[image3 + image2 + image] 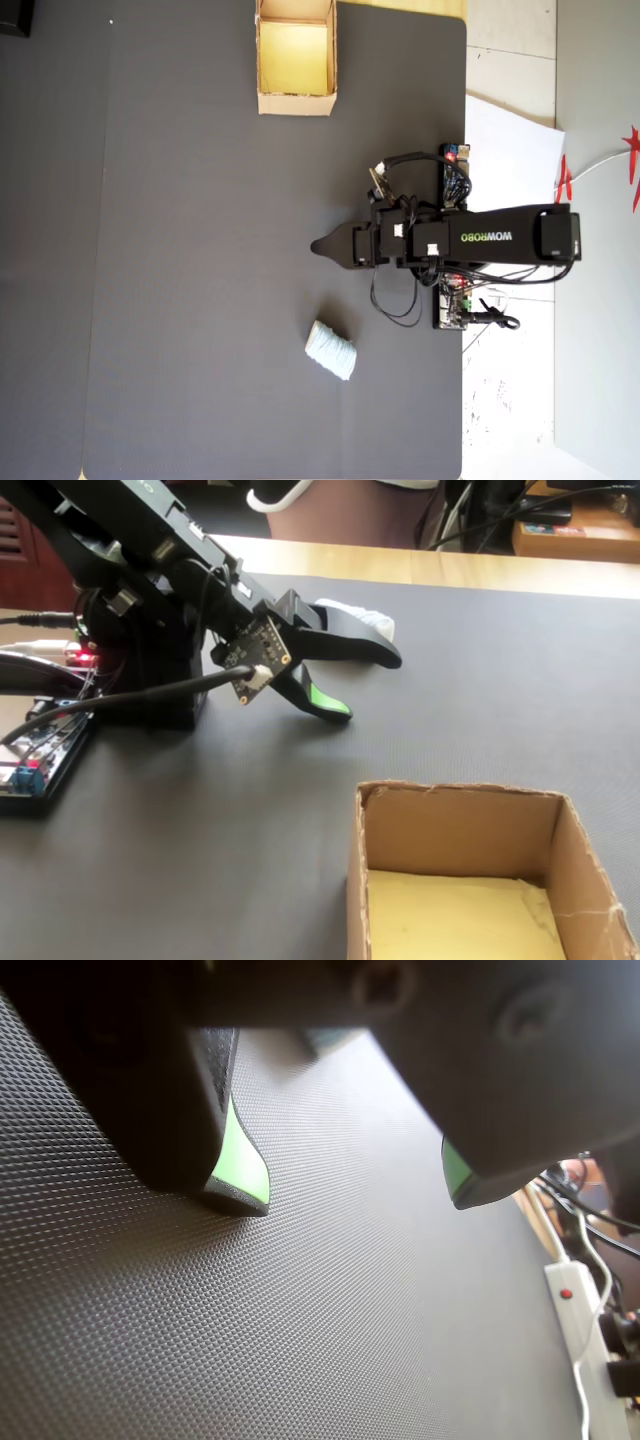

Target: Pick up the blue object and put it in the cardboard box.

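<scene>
Blue object: the blue object point(331, 350) lies on the dark mat of the desk point(180, 300), on its side, pale and ribbed. In the fixed view point(362, 618) only its whitish end shows behind the upper jaw.
Handling: you can expect it to be light and somewhat soft, perhaps a rolled material, so it may squash or roll. Its surface looks matte, not slippery.
Where to hold: take it across the short width at mid-length, jaws on the ribbed flanks.
End effector: your end effector point(350, 1185) is spread wide and holds nothing; only bare mat shows between the green-lined tips.
Relative position: in the overhead view the end effector point(318, 246) points left, and the blue object sits near it, below and slightly right of the tip, apart from it.
Cardboard box: the cardboard box point(294, 103) stands well apart at the top edge, empty.
</scene>
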Controlling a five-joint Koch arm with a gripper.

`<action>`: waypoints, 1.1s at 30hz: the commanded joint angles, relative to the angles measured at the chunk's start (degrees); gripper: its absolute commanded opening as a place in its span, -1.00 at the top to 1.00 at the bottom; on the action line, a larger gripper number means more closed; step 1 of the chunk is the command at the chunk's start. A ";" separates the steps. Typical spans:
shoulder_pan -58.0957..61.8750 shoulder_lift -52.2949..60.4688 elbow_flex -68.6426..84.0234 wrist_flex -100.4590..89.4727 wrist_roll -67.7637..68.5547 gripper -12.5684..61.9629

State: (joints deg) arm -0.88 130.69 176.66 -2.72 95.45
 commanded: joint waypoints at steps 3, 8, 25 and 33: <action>-0.79 4.92 1.85 5.80 0.79 -0.24; -2.99 4.92 -0.26 10.37 0.79 -0.24; -15.91 5.01 -9.76 23.47 1.32 -0.24; -18.54 5.01 -15.12 31.82 2.46 -0.24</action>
State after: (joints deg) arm -17.84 130.69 163.04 24.26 95.10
